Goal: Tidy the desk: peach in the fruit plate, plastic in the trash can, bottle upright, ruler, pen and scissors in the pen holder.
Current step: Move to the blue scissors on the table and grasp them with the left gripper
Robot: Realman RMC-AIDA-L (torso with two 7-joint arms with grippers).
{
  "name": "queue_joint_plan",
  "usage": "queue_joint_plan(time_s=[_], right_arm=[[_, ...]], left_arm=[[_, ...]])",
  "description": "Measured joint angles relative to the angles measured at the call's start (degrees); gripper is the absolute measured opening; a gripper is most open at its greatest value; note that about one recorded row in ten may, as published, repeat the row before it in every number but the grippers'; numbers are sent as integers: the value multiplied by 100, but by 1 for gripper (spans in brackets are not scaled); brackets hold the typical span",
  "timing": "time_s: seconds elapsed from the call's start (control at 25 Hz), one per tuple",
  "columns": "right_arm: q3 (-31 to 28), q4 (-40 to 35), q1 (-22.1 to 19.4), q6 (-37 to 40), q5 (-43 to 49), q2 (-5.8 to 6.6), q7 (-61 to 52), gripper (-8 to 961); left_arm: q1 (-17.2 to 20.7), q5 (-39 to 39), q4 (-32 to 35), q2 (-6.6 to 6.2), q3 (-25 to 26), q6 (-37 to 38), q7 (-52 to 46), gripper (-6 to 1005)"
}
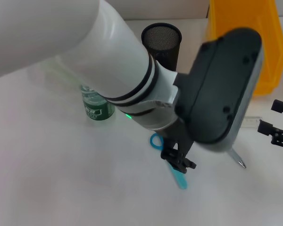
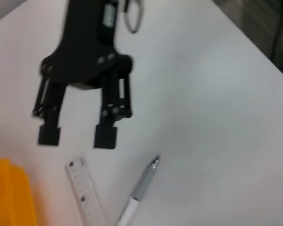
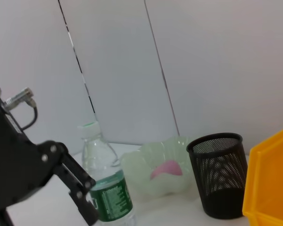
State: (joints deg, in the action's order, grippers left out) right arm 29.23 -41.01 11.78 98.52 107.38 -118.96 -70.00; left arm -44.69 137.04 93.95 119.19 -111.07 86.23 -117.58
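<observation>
Left gripper (image 1: 179, 160): low over the blue scissors (image 1: 172, 160) on the white desk (image 1: 61, 179); its fingers are apart.
Right gripper (image 2: 78, 136): fingers apart, empty, hovering near the ruler (image 2: 85, 193) and pen (image 2: 141, 188).
Bottle (image 3: 106, 186): upright, just beside the fruit plate (image 3: 155, 172).
Peach (image 3: 166, 168): in the plate.
Pen holder (image 3: 219, 174): black mesh, between plate and yellow trash can (image 3: 269, 179).

Your head camera looks down past the left arm; your left wrist looks down on the pen (image 2: 142, 189); your right wrist faces level, sharing the holder (image 3: 219, 176) with the head view.
</observation>
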Motion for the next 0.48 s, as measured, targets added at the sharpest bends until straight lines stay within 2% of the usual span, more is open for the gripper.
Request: queue_joint_plan(time_s=[0.08, 0.16, 0.28, 0.44, 0.48], right_arm=[[-9, 18, -16, 23, -7, 18, 1, 827], [-10, 39, -18, 1, -8, 26, 4, 827], [-54, 127, -40, -47, -9, -2, 56, 827], [-90, 332, -45, -81, -5, -13, 190, 827], [-89, 460, -42, -112, -5, -13, 281, 827]], left_arm=[[-172, 46, -218, 7, -262, -20, 824, 767], [-249, 101, -312, 6, -398, -38, 1030, 766], [-580, 377, -701, -8, -1072, -264, 1569, 764], [-774, 384, -870, -18, -1251, -380, 1705, 762], [-1087, 280, -1090, -20, -1394, -435, 1920, 761]])
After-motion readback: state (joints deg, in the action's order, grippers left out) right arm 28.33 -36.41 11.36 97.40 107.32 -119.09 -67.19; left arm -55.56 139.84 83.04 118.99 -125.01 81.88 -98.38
